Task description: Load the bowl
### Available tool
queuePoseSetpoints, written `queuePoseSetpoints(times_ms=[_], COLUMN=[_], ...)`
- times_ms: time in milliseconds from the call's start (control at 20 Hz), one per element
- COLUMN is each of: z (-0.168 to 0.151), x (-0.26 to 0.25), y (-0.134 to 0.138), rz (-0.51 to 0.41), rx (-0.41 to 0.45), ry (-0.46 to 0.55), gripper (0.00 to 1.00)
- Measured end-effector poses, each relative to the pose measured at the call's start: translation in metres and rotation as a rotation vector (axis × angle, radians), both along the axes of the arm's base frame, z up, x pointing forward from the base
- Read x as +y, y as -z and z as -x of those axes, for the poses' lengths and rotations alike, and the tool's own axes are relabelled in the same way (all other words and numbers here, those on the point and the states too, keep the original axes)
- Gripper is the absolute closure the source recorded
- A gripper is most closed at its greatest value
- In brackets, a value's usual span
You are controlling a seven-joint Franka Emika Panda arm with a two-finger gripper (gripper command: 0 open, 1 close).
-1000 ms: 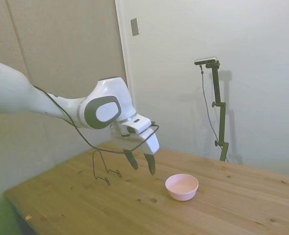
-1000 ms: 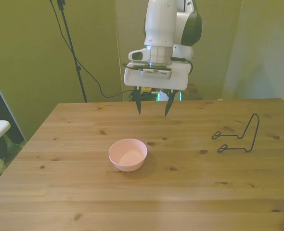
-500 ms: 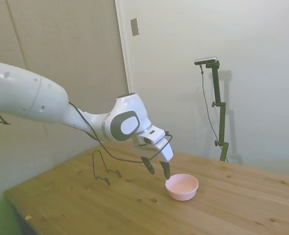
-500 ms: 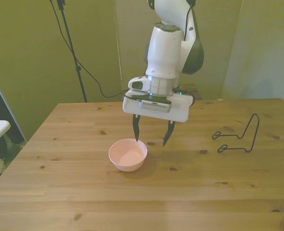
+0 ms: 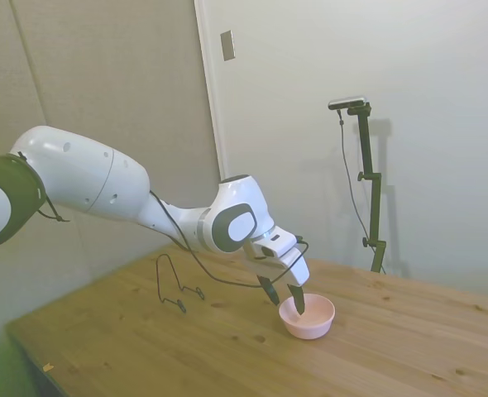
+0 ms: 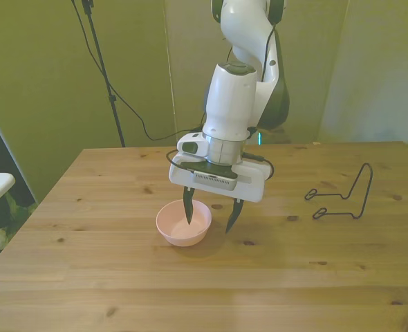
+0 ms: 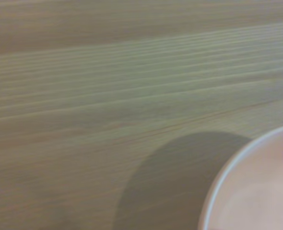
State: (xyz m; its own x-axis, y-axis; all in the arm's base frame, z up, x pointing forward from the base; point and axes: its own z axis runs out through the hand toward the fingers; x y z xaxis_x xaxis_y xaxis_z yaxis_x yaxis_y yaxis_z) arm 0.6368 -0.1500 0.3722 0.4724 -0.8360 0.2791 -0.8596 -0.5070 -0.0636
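A: Where is the bowl [image 6: 183, 223]?

B: On the wooden table [image 6: 86, 277], well apart from the wire rack [image 6: 342, 196]. The gripper [image 6: 208, 216] is spread open, empty, 1 finger inside the bowl's rim, 1 outside.

A: The risk?

B: Closing off-centre could tip or skid the light bowl on smooth wood. Plain walls behind the bowl.

The end effector [image 6: 209, 216] is coming down and forward from above the surface. One finger is now dipping inside the bowl [image 6: 178, 232], the other outside its rim.
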Motion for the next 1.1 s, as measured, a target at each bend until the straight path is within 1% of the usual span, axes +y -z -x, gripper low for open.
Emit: queuePoseSetpoints(times_ms=[600,1100], z=[0.002,0.003], x=[-0.007,-0.013], y=[-0.001,0.006], rz=[-0.023,-0.057], rx=[0.007,0.015], ry=[0.022,0.024], gripper=[1.0,1.0])
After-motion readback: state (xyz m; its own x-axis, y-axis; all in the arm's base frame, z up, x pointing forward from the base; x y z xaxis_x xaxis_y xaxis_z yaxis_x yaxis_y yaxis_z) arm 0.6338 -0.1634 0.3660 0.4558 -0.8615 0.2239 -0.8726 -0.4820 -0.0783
